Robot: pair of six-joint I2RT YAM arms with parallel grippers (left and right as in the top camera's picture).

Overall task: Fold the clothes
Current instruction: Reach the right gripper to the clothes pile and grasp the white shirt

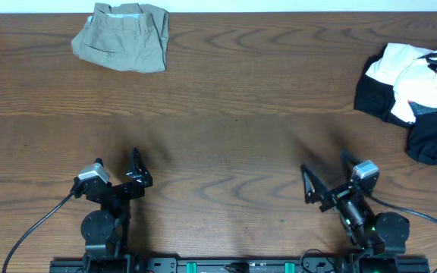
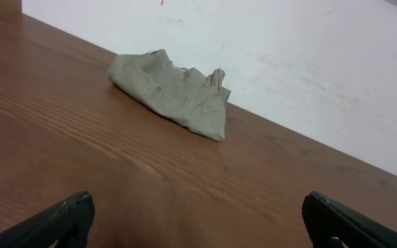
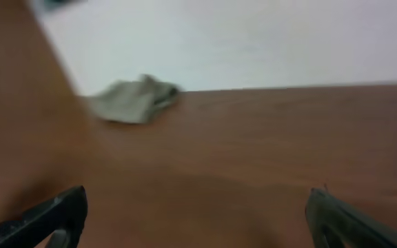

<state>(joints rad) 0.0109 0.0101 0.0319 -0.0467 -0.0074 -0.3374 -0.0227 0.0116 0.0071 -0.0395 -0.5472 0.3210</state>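
The left gripper (image 1: 139,171) and right gripper (image 1: 326,174) sit at the bottom of the frame, fingers wide apart, holding nothing. The khaki piece (image 1: 121,36) lies upper left on the table (image 1: 226,106). The black-and-white pile (image 1: 423,91) lies at the upper right edge.

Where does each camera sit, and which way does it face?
Overhead: above the table, facing straight down; shows left arm, right arm, khakis, black-white pile.
Left wrist: on left arm, facing across the table toward khakis; left end effector open at the bottom edge.
Right wrist: on right arm, blurred, same aim; right end effector likewise.
Shared: khakis in all.
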